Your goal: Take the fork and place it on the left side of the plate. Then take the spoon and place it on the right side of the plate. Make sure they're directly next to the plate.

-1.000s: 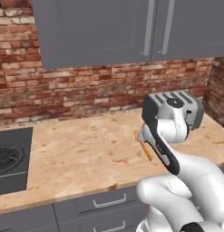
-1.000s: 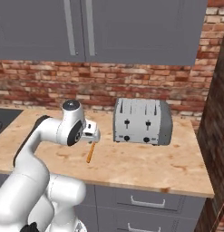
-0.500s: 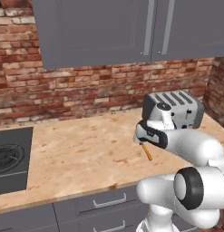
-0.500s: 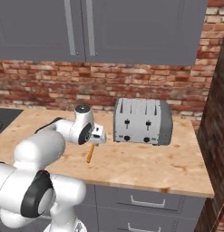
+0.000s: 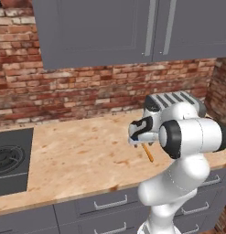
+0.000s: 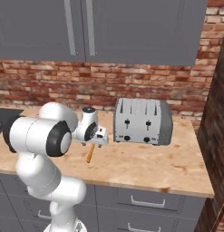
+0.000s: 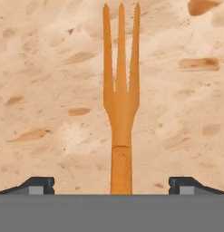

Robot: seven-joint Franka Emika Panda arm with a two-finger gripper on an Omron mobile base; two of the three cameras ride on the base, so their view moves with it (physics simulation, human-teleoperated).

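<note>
**Fork lies flat on the desk, end effector poised above it**

The fork (image 7: 121, 113) is the thing being reached for. Going from largest to smallest: a wide, speckled tan desk (image 5: 82, 155) runs beneath grey wall cupboards and a red brick wall. A silver toaster (image 6: 142, 121) stands at the back of it. The white arm bends low over the desk just in front of the toaster. At its tip, the end effector (image 7: 111, 183) hovers with its two dark fingertips spread wide, holding nothing. The slim orange fork rests flat on the desk directly below, its handle running midway between the fingertips and its three tines pointing away from the hand.

To do this step well, the hand should likely descend straight down, keeping the handle centred. The jaws should close across the narrow handle, not over the tines. Because the fork sits so flat, the fingertips probably need to reach nearly to the desk surface before closing, or they may slip off.
</note>
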